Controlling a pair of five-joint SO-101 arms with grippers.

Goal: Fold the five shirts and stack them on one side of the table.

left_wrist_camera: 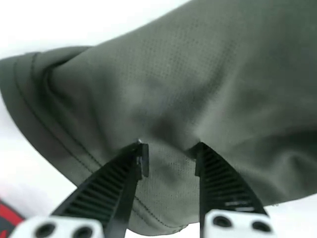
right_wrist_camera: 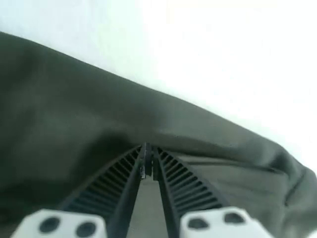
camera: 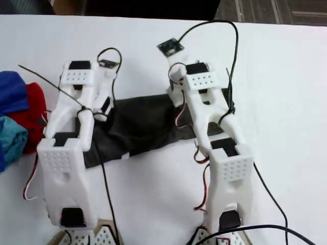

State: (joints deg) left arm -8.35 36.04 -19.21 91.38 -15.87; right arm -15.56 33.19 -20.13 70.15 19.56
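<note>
Dark shirt (camera: 148,125) lies flat and stretched sideways mid-table (camera: 286,76), both arms over it. Left arm (camera: 69,153) sits on the shirt's end nearest the coloured pile, right arm (camera: 225,153) on the opposite end.

Left gripper (left_wrist_camera: 171,153): released, fingers (left_wrist_camera: 124,178) spread apart, tips pressed down into the shirt's cloth close to its stitched hem (left_wrist_camera: 44,134), creases running out from both tips. A bit of red shows past that hem on my left wrist feed.

Right gripper (right_wrist_camera: 148,161): clenched, fingertips (right_wrist_camera: 171,171) together right on a fold of the shirt, near its edge where white table begins. I can't tell if cloth is actually caught between them.

Beside the shirt's left-arm end, only a small gap away: blue shirt (camera: 10,92), red shirt (camera: 33,117) and teal shirt (camera: 13,138), bunched together, not folded.
</note>
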